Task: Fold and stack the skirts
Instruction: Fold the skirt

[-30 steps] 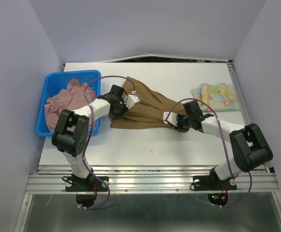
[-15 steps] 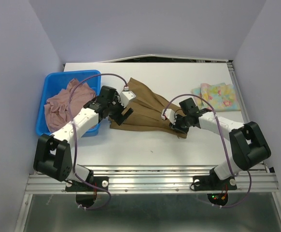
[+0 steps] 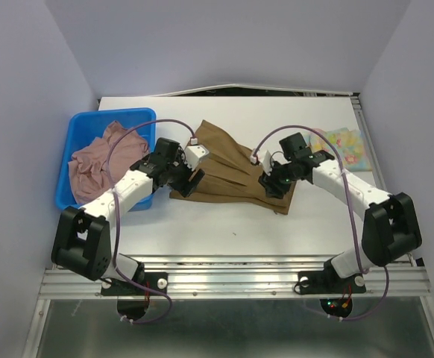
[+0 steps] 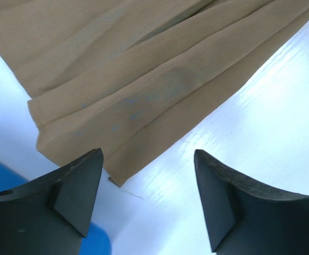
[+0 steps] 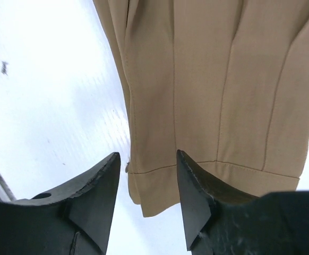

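Note:
The brown pleated skirt (image 3: 228, 168) lies flat in the middle of the table. My left gripper (image 3: 193, 181) hovers open over its near-left corner; in the left wrist view that gripper (image 4: 148, 154) has only the cloth's corner (image 4: 144, 69) and bare table between its fingers. My right gripper (image 3: 271, 185) is open above the skirt's right hem, and the right wrist view shows that gripper (image 5: 148, 155) apart from the hem (image 5: 223, 79), holding nothing. The dusty pink skirt (image 3: 98, 156) is bunched in the bin. The floral skirt (image 3: 345, 145) lies folded at far right, partly behind my right arm.
The blue plastic bin (image 3: 66, 195) stands at the table's left edge, close to my left arm. White table (image 3: 232, 224) shows in front of the brown skirt, and a metal rail (image 3: 232, 276) runs along the near edge.
Both grippers have opened and let go of the brown skirt. The skirt has settled flat. My right gripper has lifted.

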Available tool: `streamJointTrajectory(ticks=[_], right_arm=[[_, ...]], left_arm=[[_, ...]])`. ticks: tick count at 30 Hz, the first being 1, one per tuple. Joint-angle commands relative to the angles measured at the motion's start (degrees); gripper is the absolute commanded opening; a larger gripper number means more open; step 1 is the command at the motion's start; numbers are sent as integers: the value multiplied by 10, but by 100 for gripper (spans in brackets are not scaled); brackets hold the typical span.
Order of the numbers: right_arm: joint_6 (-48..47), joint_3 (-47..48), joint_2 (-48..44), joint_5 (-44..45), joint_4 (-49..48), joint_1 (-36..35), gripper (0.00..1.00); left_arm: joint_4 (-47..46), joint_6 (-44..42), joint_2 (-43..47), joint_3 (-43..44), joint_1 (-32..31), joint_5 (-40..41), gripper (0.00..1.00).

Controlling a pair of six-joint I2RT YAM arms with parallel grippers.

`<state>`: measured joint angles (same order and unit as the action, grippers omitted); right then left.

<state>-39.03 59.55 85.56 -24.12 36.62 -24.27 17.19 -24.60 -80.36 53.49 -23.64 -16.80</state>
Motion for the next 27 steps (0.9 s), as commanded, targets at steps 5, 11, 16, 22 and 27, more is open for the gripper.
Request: streamJointTrajectory(ticks=[5,11,16,22,27], right_arm=[[17,110,85,-30,17,41,45],[-3,88,152,65,2,41,39],[-3,31,151,75,9,41,38],[26,-10,133,7,58,19,36],[145,-14,124,-57,13,-27,45]], left_arm=[[-12,54,-4,1,-2,-24,69],[9,69,-85,29,-1,8,53],[10,68,-166,65,-1,29,41],[14,64,-288,204,8,75,33],[25,75,-375,344,37,84,31]])
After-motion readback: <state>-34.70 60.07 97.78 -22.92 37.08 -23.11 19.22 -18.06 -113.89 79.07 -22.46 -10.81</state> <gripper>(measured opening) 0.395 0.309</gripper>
